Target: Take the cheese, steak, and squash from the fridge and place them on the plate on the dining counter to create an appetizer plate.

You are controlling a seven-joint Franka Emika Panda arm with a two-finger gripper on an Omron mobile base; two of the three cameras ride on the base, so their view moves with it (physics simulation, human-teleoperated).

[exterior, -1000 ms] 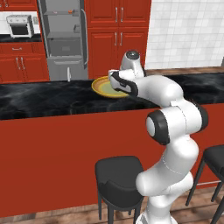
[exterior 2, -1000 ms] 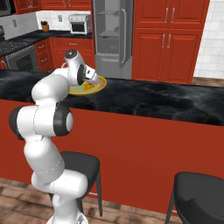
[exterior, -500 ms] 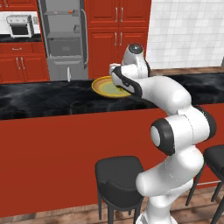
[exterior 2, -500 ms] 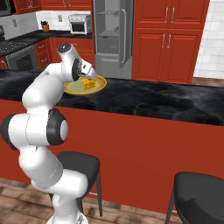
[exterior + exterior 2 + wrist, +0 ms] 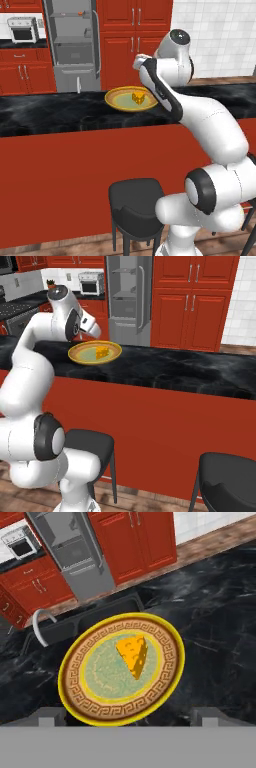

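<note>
Cheese on the plate — gripper released

The cheese (image 5: 133, 654) sits on the plate (image 5: 75, 694) on the dining counter (image 5: 220, 637); the gripper (image 5: 127, 717) hangs above, fingers spread, empty

one cheese (image 5: 133, 655) wedge, one plate (image 5: 75, 697), one fridge (image 5: 72, 45) — two black stools (image 5: 227, 483), one toaster oven (image 5: 23, 30)
</note>
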